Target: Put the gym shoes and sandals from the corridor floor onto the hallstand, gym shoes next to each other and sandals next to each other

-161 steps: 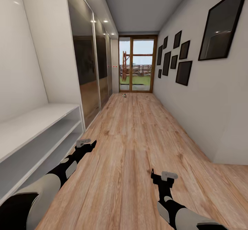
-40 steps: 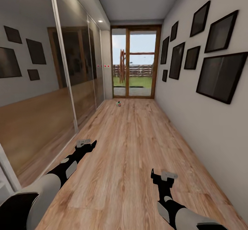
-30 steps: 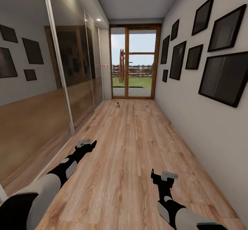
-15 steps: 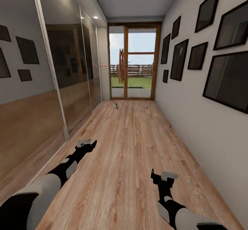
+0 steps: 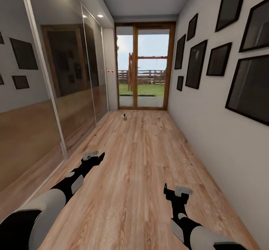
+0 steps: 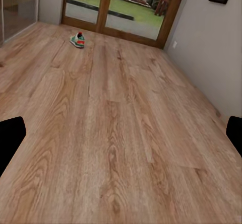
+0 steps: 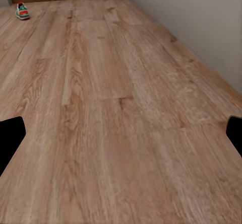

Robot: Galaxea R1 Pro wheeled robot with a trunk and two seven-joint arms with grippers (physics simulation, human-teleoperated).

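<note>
Gym shoe point(image 5: 124, 117) far beyond left pincer point(image 5: 90, 155) (floor)

We see a tall wood-framed glazed door point(image 5: 145, 66) closing the far end of the corridor, with green lawn and a wooden fence behind its panes. Leading up to that door on one side runs a wall of dark mirrored sliding panels point(image 5: 56, 85); on the opposite wall hang several black-framed rectangular pictures point(image 5: 196, 63).
</note>
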